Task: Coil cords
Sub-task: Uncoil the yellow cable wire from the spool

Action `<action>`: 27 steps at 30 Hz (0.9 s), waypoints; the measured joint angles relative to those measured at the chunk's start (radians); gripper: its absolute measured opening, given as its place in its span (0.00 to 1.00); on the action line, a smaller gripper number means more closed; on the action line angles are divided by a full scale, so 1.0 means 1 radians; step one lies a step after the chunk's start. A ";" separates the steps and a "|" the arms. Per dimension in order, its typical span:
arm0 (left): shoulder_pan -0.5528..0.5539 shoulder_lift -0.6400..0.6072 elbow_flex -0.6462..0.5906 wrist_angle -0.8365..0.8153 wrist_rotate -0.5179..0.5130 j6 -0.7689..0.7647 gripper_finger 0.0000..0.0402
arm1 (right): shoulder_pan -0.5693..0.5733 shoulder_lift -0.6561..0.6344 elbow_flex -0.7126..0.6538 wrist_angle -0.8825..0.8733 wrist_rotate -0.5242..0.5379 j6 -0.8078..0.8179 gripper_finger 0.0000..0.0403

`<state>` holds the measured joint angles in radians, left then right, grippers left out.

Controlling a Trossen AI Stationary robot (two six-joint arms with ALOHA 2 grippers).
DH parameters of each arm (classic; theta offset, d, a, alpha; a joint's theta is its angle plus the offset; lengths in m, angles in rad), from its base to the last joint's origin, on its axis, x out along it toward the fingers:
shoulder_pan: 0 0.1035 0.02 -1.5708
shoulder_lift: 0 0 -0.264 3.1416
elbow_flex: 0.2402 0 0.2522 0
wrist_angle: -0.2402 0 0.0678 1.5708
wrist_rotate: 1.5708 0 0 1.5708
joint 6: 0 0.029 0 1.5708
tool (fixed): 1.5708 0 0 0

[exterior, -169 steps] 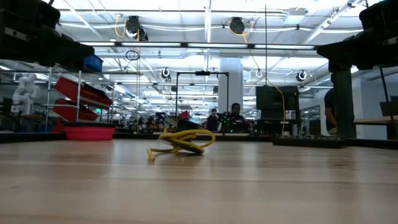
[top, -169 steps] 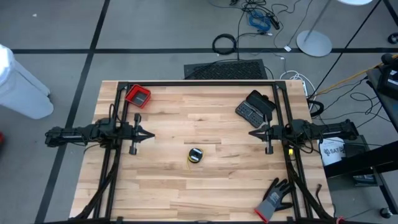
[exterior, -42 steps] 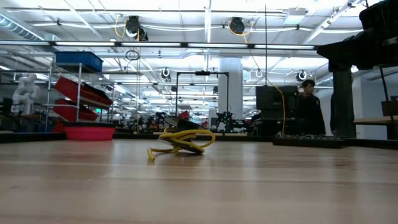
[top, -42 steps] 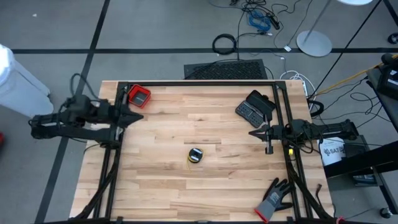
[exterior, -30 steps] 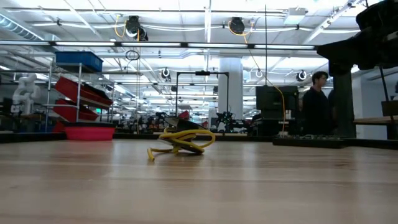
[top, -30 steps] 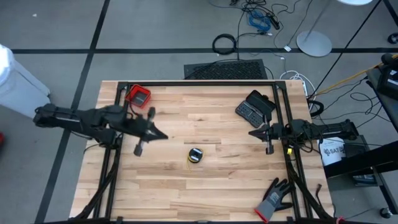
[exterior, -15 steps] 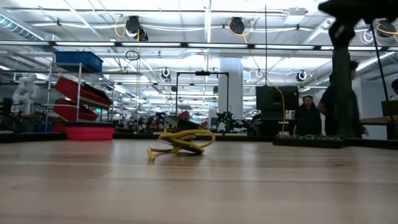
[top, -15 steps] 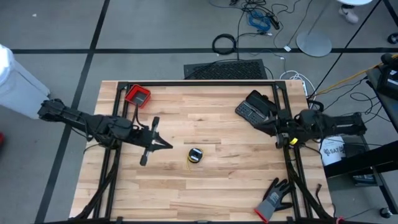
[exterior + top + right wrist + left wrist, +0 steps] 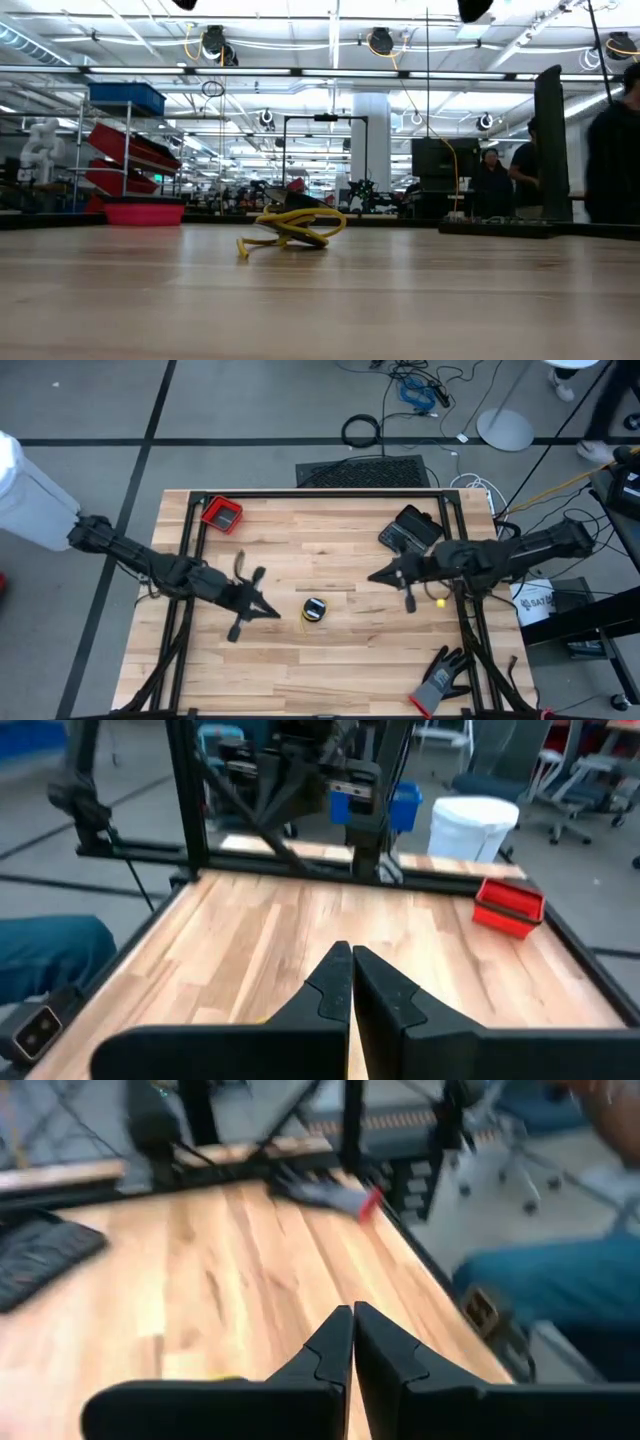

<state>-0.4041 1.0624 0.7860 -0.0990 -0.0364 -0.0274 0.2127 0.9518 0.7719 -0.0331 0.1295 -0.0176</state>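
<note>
On the pale wooden plank table (image 9: 330,640), a thin yellow cord lies looped around a small round black object near the table's middle, untouched by either arm. From table height the yellow loops show clearly, with one loose end trailing onto the wood.

The left gripper (image 9: 275,615) moves high above the table, to the left of the cord, its dark fingers pressed together with nothing between them; its wrist view shows the two fingertips meeting above bare wood. The right gripper (image 9: 372,577) reaches in from the right, near the cord but apart from it, toward the table's middle. Its fingers are likewise closed on nothing.

A small red rectangular plastic tray (image 9: 222,515) stands at the far left corner of the table; its floor looks darker than its rim, and whether anything lies in it cannot be told. A black flat keypad-like device (image 9: 410,532) lies near the far right side, and a grey-black work glove with a red cuff (image 9: 440,682) lies at the near right corner.

People (image 9: 492,183) stand in the room beyond the table.
</note>
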 joint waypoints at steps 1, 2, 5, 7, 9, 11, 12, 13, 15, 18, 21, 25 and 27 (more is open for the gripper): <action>-0.008 0.025 0.000 0.002 0.001 0.022 0.05 | 0.000 0.021 0.010 -0.004 0.000 0.007 0.00; -0.014 0.052 0.000 0.005 0.000 0.040 0.05 | 0.000 0.037 0.020 -0.011 -0.001 0.018 0.00; -0.030 0.142 0.000 0.017 -0.046 0.064 0.05 | 0.000 0.065 0.035 -0.012 -0.004 0.071 0.00; -0.031 0.199 0.000 0.021 -0.107 0.070 0.05 | 0.000 0.069 0.035 -0.019 -0.006 0.119 0.00; -0.030 0.251 0.000 0.022 -0.199 0.106 0.05 | 0.000 0.068 0.035 -0.058 -0.027 0.153 0.00; -0.030 0.303 0.000 0.032 -0.300 0.154 0.05 | 0.000 0.065 0.035 -0.106 -0.049 0.179 0.00; -0.030 0.330 0.000 0.047 -0.331 0.181 0.05 | 0.000 0.062 0.035 -0.127 -0.054 0.191 0.00; -0.029 0.355 0.000 0.066 -0.343 0.207 0.05 | 0.000 0.060 0.035 -0.151 -0.054 0.202 0.00; -0.031 0.402 -0.001 0.127 -0.344 0.254 0.05 | 0.000 0.058 0.035 -0.191 -0.055 0.223 0.00; -0.031 0.475 -0.001 0.241 -0.354 0.325 0.05 | 0.000 0.057 0.035 -0.242 -0.053 0.235 0.00; -0.030 0.536 -0.001 0.332 -0.363 0.373 0.08 | 0.000 0.057 0.035 -0.279 -0.053 0.242 0.00; -0.031 0.570 -0.001 0.370 -0.365 0.378 0.21 | 0.000 0.057 0.035 -0.306 -0.053 0.242 0.00; -0.031 0.571 -0.001 0.356 -0.383 0.376 0.31 | 0.000 0.057 0.035 -0.308 -0.053 0.242 0.00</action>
<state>-0.4351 1.6329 0.7853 0.2575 -0.4192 0.3485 0.2123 1.0084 0.8070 -0.3413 0.0765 0.2245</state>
